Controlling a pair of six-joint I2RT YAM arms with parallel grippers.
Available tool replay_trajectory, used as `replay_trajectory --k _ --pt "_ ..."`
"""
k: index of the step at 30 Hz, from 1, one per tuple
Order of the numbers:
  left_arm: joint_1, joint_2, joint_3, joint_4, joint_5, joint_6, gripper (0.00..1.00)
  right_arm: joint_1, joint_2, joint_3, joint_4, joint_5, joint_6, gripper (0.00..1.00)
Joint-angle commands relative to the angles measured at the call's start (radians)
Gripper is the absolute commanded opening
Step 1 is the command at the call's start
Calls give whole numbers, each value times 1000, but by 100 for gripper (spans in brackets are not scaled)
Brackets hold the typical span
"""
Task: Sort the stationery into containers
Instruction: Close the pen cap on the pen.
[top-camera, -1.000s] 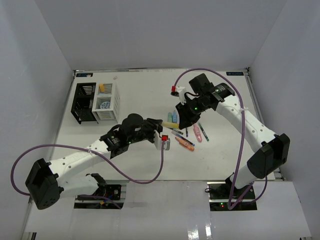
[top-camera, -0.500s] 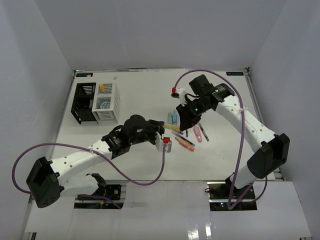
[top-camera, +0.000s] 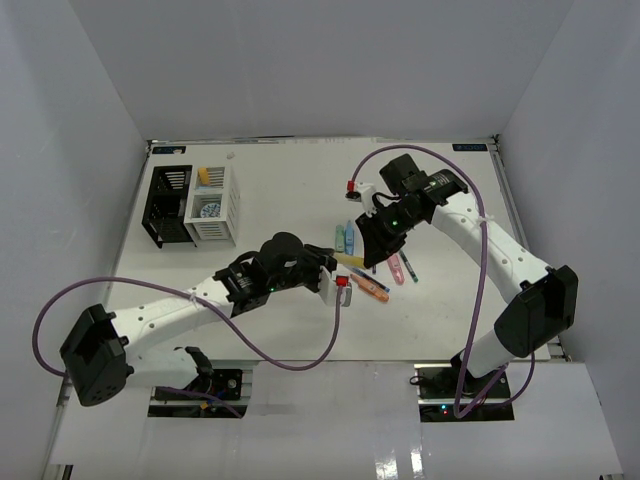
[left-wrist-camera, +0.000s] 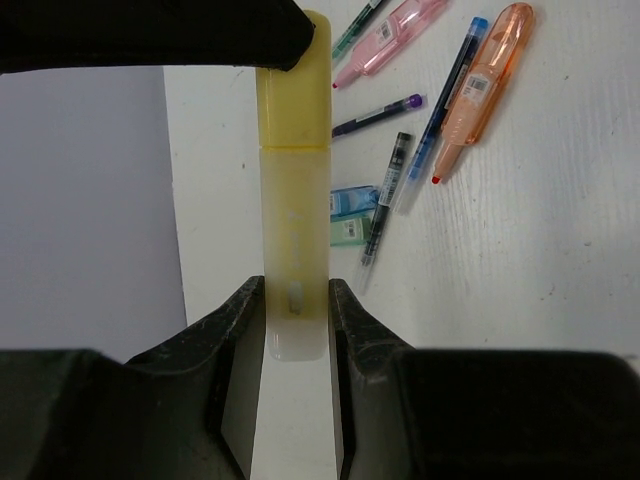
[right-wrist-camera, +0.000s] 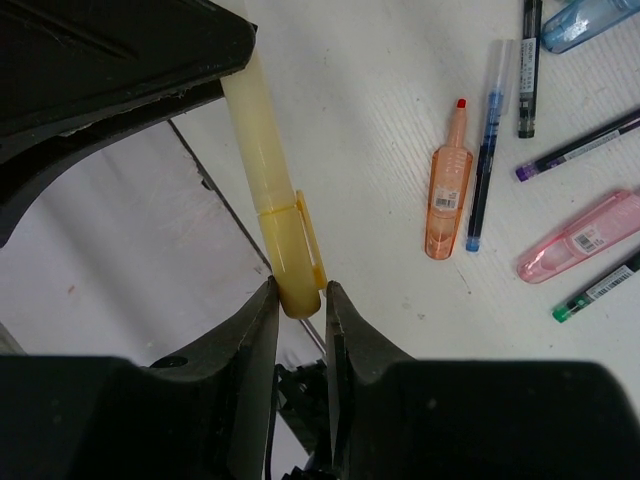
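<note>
Two grippers are closed on one yellow marker (top-camera: 350, 259), which is held level above the table, well to the right of the white container (top-camera: 215, 205) and nearer the arm bases. In the left wrist view the pale barrel end is pinched between the jaws of the left gripper (left-wrist-camera: 297, 300). In the right wrist view the capped end is clamped by the right gripper (right-wrist-camera: 298, 295). Neither claw can be seen to be slack.

A handover is judged to be in hand. The white container and the black container (top-camera: 167, 205) touching its left side stand on the left arm's side, so the marker is probably being passed to that arm.

The loose stationery, among it an orange marker (right-wrist-camera: 447, 200) and a pink marker (right-wrist-camera: 585, 240), is left on the table under and just beyond the held marker, equally far right of the white container. A tape roll (top-camera: 208, 210) is already seen inside that container.

For the next move, the right jaws would need to be opened and drawn back along the marker's axis. The left grip would have to be kept firm so that nothing is dropped onto the pens below.
</note>
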Motion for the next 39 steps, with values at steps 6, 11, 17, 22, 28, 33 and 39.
replay_trajectory --k 6,11,17,22,28,33,39 --pt "-72 20 81 116 128 -21 0 16 -20 -6 179 -79 44 8" --pt "-80 33 102 142 141 -42 0 19 -23 -13 204 -73 55 8" --pt "-93 43 101 171 149 -56 0 19 -25 -16 239 -86 67 8" --pt "-96 44 95 179 155 -59 0 19 -28 -14 239 -72 62 8" --pt "-106 64 110 200 172 -70 0 21 -9 0 251 -98 70 8" --pt "-112 76 127 231 174 -84 0 21 -9 -3 264 -104 75 8" --pt "-118 84 148 252 186 -105 0 21 -12 -34 287 -109 84 8"
